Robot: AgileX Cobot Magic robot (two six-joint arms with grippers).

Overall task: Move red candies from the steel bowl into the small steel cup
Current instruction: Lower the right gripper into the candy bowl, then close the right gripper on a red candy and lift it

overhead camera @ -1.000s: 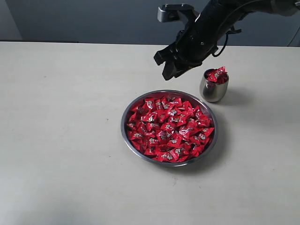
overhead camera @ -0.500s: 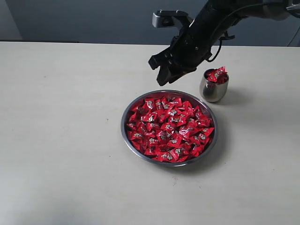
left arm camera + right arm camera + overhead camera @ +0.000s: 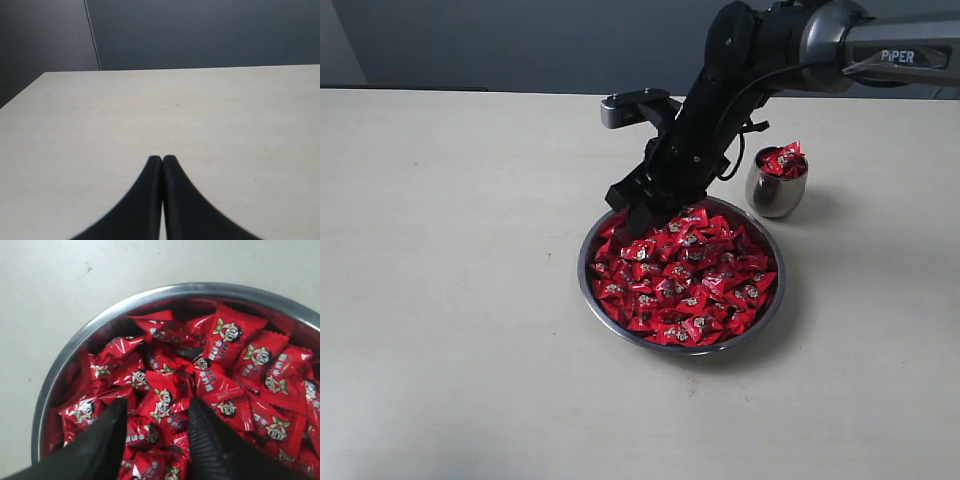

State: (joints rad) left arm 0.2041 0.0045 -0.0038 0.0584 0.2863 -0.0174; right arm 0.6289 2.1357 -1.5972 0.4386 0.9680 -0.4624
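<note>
The steel bowl (image 3: pixel 592 290) sits mid-table, heaped with red candies (image 3: pixel 685 280). The small steel cup (image 3: pixel 772 190) stands just behind it on the right, with a few red candies (image 3: pixel 782 158) poking out of its top. My right gripper (image 3: pixel 638 218) is open and dips into the bowl's far left part. In the right wrist view the right gripper (image 3: pixel 156 407) straddles a red candy (image 3: pixel 162 407) on the pile, inside the bowl's rim (image 3: pixel 65 357). My left gripper (image 3: pixel 162 159) is shut over bare table and holds nothing; it is out of the exterior view.
The pale table (image 3: pixel 450 300) spreads wide on every side of the bowl. A dark wall (image 3: pixel 520 40) runs behind the table's far edge. The right arm (image 3: pixel 790 45) reaches in from the upper right, passing close above the cup.
My right gripper has swung left and down from beside the cup into the far left part of the bowl. Cup and bowl have not moved.
</note>
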